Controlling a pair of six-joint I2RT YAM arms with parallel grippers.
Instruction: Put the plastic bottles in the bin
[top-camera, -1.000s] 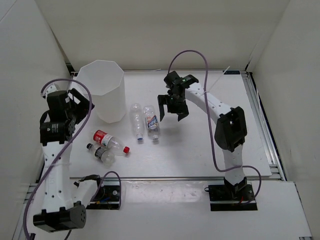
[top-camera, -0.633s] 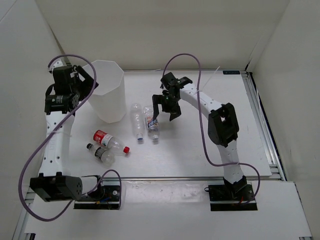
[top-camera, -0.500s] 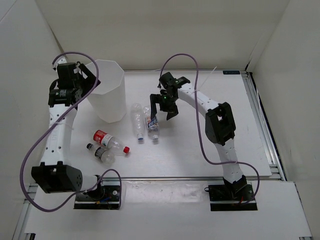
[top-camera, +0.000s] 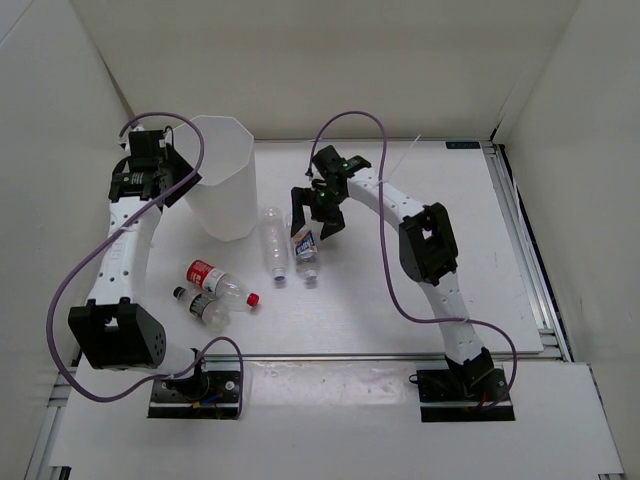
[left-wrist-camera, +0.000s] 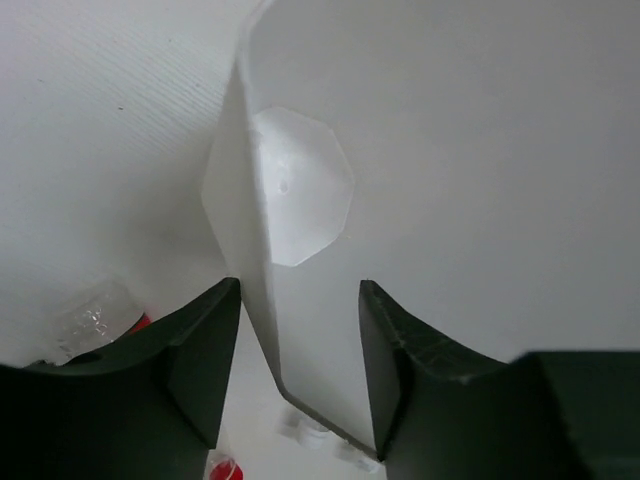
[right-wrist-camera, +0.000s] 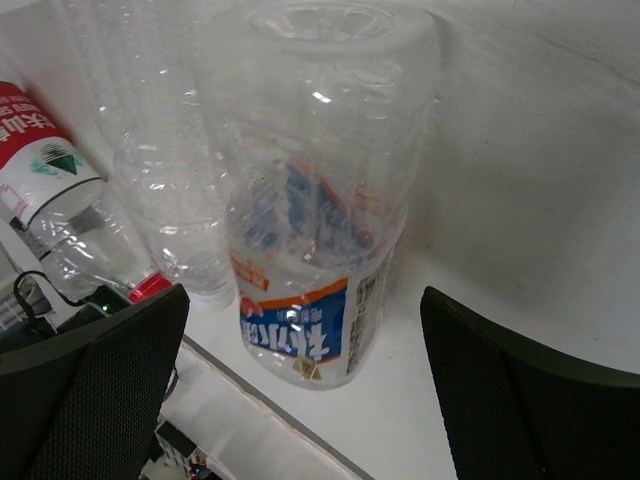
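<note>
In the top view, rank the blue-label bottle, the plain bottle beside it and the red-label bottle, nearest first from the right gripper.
1. Blue-label bottle, directly beneath the right gripper.
2. Plain bottle, to its left.
3. Red-label bottle, front left.

Top external: high behind the arm bases, looking down over the whole bench (top-camera: 400, 300). Left wrist: close against the bin (left-wrist-camera: 310, 330) wall. Right wrist: close above the blue-white bottle (right-wrist-camera: 310, 230). The overhead view shares both.

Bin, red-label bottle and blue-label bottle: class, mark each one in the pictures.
bin (top-camera: 235, 205), top external view, on its front wall.
red-label bottle (top-camera: 204, 272), top external view, on the red label.
blue-label bottle (right-wrist-camera: 305, 335), right wrist view, on the blue label band.
</note>
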